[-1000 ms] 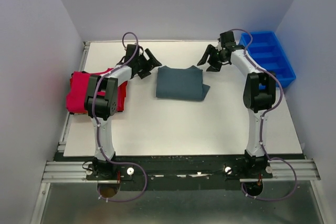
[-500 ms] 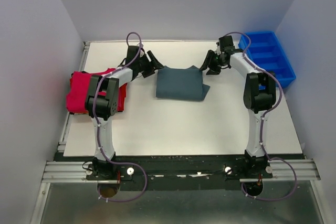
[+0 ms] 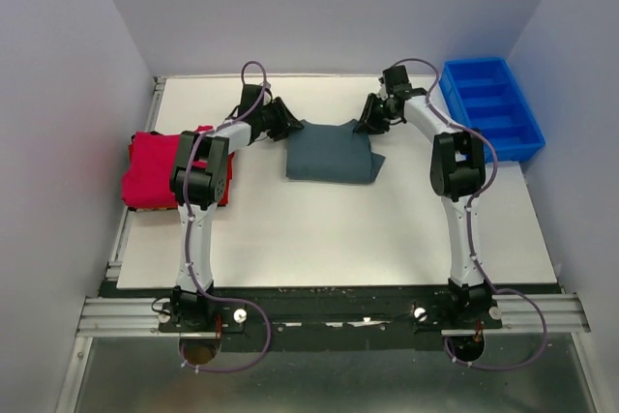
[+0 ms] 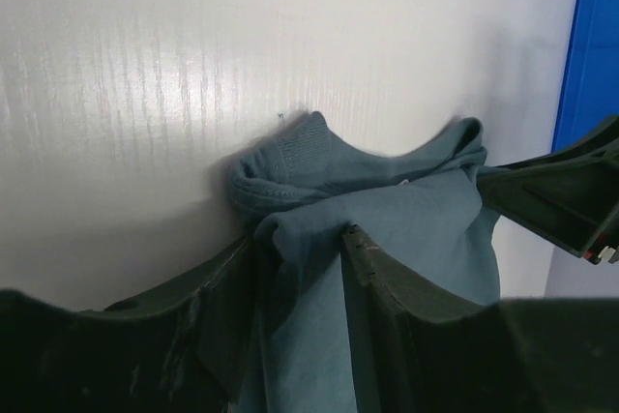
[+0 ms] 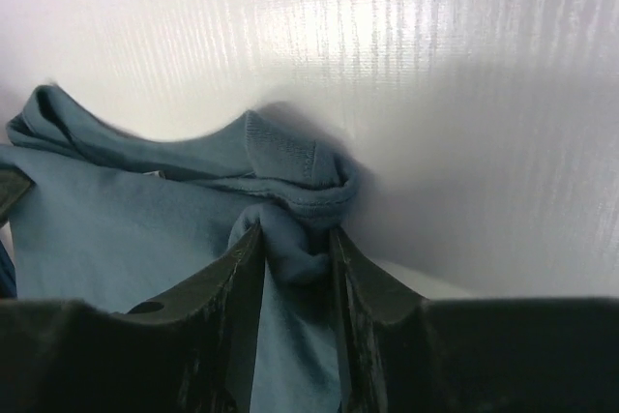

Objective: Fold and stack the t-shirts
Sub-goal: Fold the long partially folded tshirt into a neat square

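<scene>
The dark grey-teal t-shirt [image 3: 329,152] lies folded into a rectangle at the middle of the white table. My left gripper [image 3: 286,123] is at its far left corner and my right gripper [image 3: 368,121] at its far right corner. In the left wrist view the cloth [image 4: 406,220] bunches up between the fingers of the left gripper [image 4: 298,239], which is closing on it. The right gripper [image 5: 295,234] pinches a rolled fold of the same shirt [image 5: 145,229]. Red t-shirts [image 3: 155,166] lie stacked at the table's left edge.
A blue plastic bin [image 3: 488,108] with several compartments stands at the back right, close to the right arm, and shows at the right edge of the left wrist view [image 4: 590,55]. Grey walls enclose the table on three sides.
Both grippers have moved inward onto the grey shirt's far corners and their jaws have narrowed from wide open onto the cloth. The far edge has bunched up.
</scene>
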